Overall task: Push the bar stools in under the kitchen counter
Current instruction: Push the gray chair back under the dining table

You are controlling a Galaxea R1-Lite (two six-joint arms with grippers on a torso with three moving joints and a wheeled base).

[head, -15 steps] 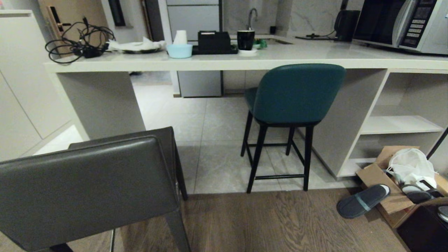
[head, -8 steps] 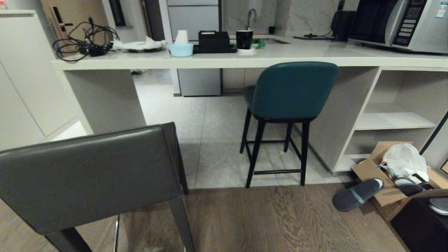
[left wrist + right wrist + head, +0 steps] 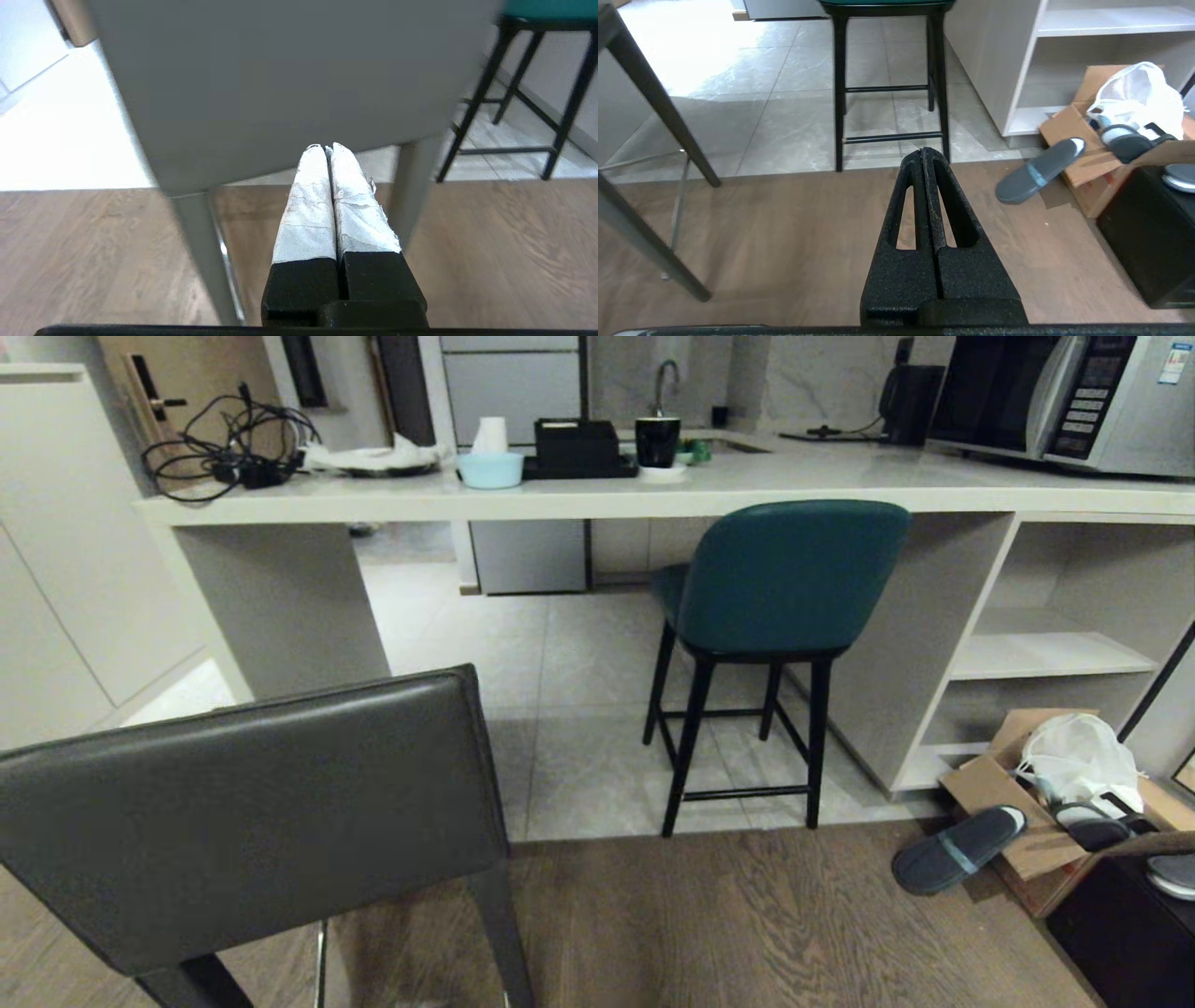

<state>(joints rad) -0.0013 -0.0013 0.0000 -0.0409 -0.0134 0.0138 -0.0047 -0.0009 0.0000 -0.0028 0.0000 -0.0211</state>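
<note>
Both grippers are pressed closed, empty: left gripper faces the grey stool at lower left; right gripper points toward the teal stool, centre-right, tucked under the bench.

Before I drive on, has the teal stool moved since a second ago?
No. The teal stool still stands with its near feet at the tile-to-wood floor seam, beside the side panel of the kitchen counter; only the camera shifted slightly.
</note>
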